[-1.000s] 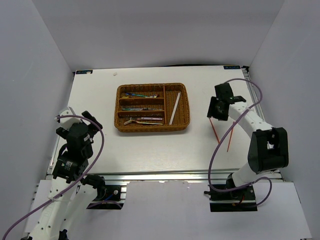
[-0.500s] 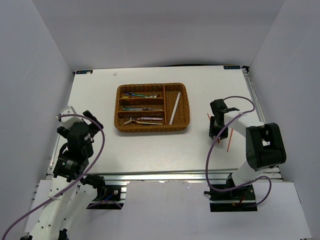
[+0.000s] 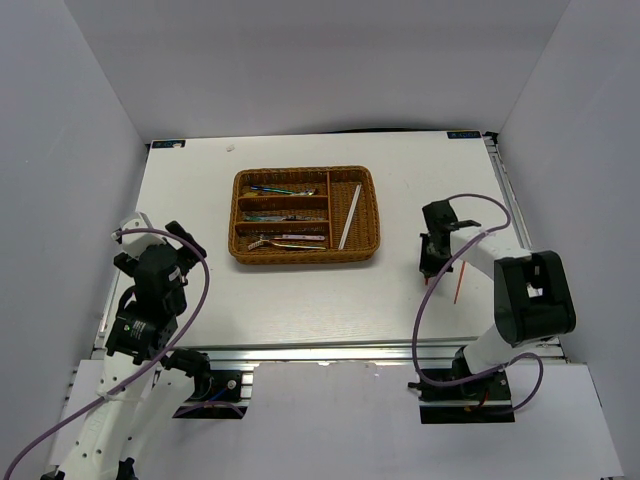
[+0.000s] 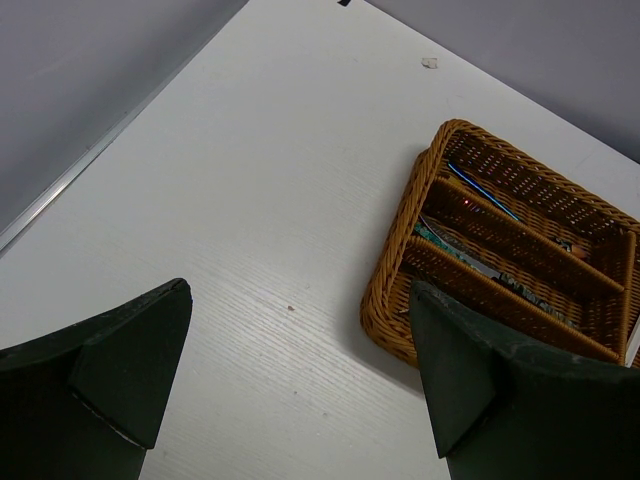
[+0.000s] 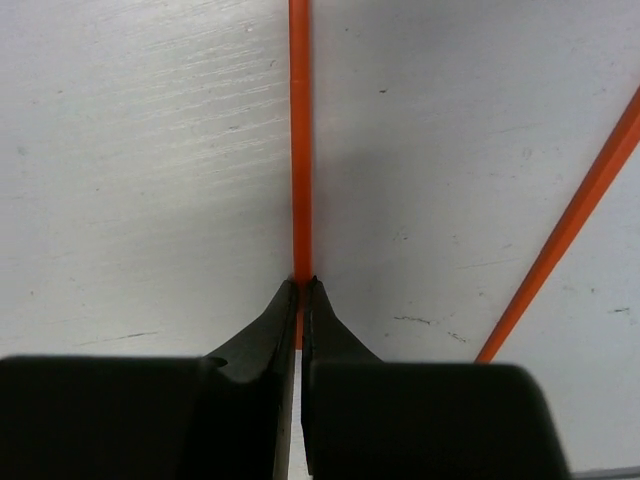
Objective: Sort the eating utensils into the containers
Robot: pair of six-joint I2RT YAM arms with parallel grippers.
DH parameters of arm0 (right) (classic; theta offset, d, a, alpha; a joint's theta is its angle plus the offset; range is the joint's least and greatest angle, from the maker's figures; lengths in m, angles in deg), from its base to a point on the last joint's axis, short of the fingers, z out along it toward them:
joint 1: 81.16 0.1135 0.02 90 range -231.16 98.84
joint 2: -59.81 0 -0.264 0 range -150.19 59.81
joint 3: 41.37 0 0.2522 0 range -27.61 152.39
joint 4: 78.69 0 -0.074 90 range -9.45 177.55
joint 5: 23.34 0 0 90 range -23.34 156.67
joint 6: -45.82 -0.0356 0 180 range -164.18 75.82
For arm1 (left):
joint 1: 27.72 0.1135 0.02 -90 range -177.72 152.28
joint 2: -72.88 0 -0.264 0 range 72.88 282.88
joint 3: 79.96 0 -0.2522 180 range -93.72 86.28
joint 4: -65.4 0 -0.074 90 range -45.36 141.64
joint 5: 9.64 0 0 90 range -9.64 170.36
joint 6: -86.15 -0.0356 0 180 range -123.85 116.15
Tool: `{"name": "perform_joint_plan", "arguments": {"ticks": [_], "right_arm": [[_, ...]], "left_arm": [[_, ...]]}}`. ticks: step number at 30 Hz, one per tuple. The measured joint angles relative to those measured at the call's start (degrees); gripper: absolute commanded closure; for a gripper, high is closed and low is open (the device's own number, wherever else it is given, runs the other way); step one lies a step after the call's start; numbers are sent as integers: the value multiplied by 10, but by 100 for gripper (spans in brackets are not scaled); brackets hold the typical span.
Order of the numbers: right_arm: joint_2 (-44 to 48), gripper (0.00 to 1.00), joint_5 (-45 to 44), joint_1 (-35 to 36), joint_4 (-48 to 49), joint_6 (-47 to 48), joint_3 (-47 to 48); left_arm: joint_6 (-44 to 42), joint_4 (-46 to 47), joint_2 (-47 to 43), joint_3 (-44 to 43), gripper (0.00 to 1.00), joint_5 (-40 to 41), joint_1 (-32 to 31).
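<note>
Left wrist view cuts off the tray [image 4: 385,290].

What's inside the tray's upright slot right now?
One white chopstick lies slanted in the vertical slot of the wicker tray. Nothing else shows; its wall may hide some floor.

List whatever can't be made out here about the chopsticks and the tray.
- Right wrist view: the gripped chopstick runs off the top edge; its near end vanishes inside the right end effector.
- Same view: the second chopstick is cut by the right edge.
- Top view: cutlery in the tray is too small to identify.
- Left wrist view: a finger of the left end effector and the frame edge hide the tray's right side.
</note>
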Motion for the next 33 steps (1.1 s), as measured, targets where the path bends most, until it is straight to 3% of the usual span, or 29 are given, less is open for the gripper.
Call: {"name": "perform_joint_plan", "arguments": {"ticks": [8,14,21,33], "right_arm": [[94,100,46,35,11,-34,-51],[152,100,54,114,14,-99,-9],[30,100,56,206,29,-167,163],[-198,100,51,216,-5,-215,379]], "left_arm": [[0,0,-2,0,2,0,0],[1,0,-2,0,2,4,0],[2,-1,-2,0,2,7,0],[2,0,-2,0,2,8,0]]}}
